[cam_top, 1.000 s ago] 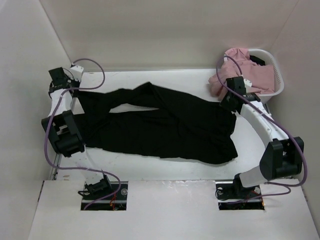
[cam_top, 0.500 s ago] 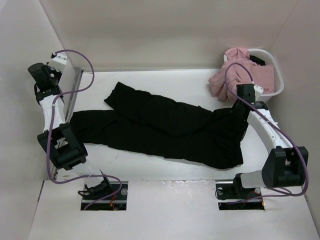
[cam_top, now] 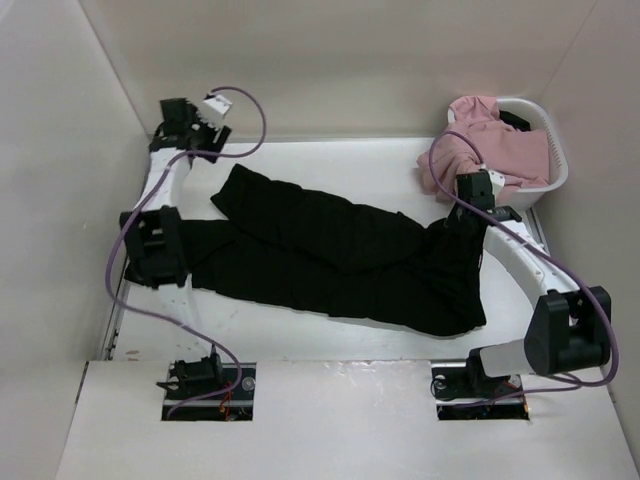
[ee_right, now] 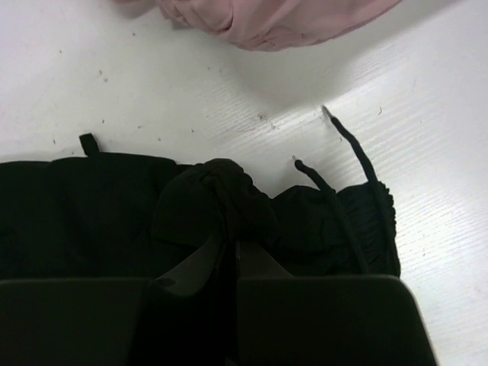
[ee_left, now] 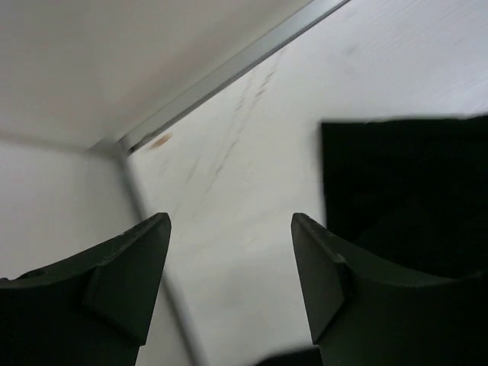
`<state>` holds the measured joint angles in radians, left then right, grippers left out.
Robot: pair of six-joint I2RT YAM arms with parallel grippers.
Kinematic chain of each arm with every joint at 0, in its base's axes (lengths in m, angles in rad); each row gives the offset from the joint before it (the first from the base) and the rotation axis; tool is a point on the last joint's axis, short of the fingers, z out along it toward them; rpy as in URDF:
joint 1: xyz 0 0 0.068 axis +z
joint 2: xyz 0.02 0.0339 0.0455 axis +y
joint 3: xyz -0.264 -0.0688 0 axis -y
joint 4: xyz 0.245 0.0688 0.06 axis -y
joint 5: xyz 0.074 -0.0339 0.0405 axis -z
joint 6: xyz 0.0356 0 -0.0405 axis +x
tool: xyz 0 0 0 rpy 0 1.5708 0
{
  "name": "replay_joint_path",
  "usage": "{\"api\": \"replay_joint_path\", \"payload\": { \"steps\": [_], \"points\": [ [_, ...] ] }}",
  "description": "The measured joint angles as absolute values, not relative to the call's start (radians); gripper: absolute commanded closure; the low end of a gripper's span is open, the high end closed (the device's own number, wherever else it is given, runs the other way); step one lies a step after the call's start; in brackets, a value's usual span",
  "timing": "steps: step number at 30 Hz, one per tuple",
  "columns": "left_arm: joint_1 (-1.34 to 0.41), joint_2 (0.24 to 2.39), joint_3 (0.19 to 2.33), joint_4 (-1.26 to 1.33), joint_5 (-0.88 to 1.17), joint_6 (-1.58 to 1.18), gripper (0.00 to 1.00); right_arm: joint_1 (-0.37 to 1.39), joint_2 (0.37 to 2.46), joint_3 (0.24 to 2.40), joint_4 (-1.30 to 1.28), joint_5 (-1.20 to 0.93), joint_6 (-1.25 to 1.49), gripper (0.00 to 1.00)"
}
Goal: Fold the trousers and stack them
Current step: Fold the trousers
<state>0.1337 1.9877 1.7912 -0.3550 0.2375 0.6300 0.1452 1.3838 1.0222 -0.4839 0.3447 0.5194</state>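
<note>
Left end effector (ee_left: 229, 229): jaws now stand wide apart, nothing between them. The wrist view shows only bare table (cam_top: 350, 165) and the square hem of one leg (ee_left: 404, 191) off to the side, well clear of the fingers. A second ago this end effector was at the table's left edge with leg cloth drawn out toward it. Since then it has let go, lifted and swung to the far-left corner.

The trousers (cam_top: 340, 255) lie flat across the middle of the table:
- waist toward the right edge
- far leg ends short of the far-left corner, its hem free
- near leg runs on toward the left edge and passes under the left arm's links (its cuff is hidden there)

The two legs no longer splay apart as they did a second ago. They sit close together and overlap toward the waist.

Right end effector (ee_right: 229, 248): closed, as before, pinching a bunched knot of waistband cloth. The drawstring (ee_right: 354, 149) trails loose on the table just beside it. The waist has crept a little nearer the right edge.

Pink garment (cam_top: 490, 140) spills out of the white basket (cam_top: 555, 150) at the far-right corner, untouched.

Reading: the spreading pull looks finished on the left side — cloth released and roughly straightened, but no fold made yet. The left arm is free to re-grasp. A sensible next target is a leg hem, to be carried over toward the waist while the right side holds — early in the task, stacking not begun
</note>
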Motion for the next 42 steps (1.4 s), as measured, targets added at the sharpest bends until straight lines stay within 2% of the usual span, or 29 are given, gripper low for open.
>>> {"api": "replay_joint_path", "payload": {
  "steps": [4, 8, 16, 17, 18, 19, 20, 21, 22, 27, 33, 38, 42],
  "points": [
    [0.054, 2.277, 2.061, -0.461, 0.244, 0.530, 0.30, 0.146, 1.398, 1.008, -0.474, 0.342, 0.528, 1.00],
    [0.051, 2.474, 2.204, -0.542, 0.228, 0.470, 0.26, 0.162, 1.426, 1.000, -0.454, 0.339, 0.542, 1.00],
    [0.051, 2.524, 2.224, -0.563, 0.218, 0.426, 0.27, 0.212, 1.468, 0.995, -0.443, 0.337, 0.558, 1.00],
    [0.048, 2.524, 2.220, -0.560, 0.224, 0.422, 0.30, 0.212, 1.468, 0.991, -0.440, 0.337, 0.562, 1.00],
    [0.045, 2.524, 2.216, -0.554, 0.236, 0.418, 0.38, 0.212, 1.468, 0.987, -0.439, 0.337, 0.566, 1.00],
    [0.041, 2.524, 2.209, -0.547, 0.255, 0.413, 0.60, 0.212, 1.468, 0.981, -0.438, 0.337, 0.569, 1.00],
    [0.038, 2.524, 2.203, -0.543, 0.277, 0.407, 0.77, 0.210, 1.467, 0.974, -0.438, 0.337, 0.572, 1.00],
    [0.035, 2.524, 2.195, -0.538, 0.303, 0.406, 0.92, 0.209, 1.467, 0.966, -0.437, 0.337, 0.575, 1.00],
    [0.030, 2.523, 2.189, -0.534, 0.324, 0.406, 1.00, 0.204, 1.467, 0.961, -0.439, 0.337, 0.577, 1.00],
    [0.012, 2.500, 2.149, -0.498, 0.315, 0.422, 1.00, 0.152, 1.445, 0.952, -0.440, 0.332, 0.581, 1.00],
    [0.090, 2.376, 2.034, -0.431, 0.270, 0.461, 1.00, 0.050, 1.291, 0.950, -0.437, 0.332, 0.566, 1.00],
    [0.214, 2.114, 1.891, -0.344, 0.277, 0.522, 1.00, 0.056, 1.184, 0.904, -0.408, 0.281, 0.571, 1.00],
    [0.240, 1.815, 1.631, -0.250, 0.273, 0.617, 1.00, 0.139, 1.162, 0.815, -0.412, 0.275, 0.622, 0.99]
  ]
}}
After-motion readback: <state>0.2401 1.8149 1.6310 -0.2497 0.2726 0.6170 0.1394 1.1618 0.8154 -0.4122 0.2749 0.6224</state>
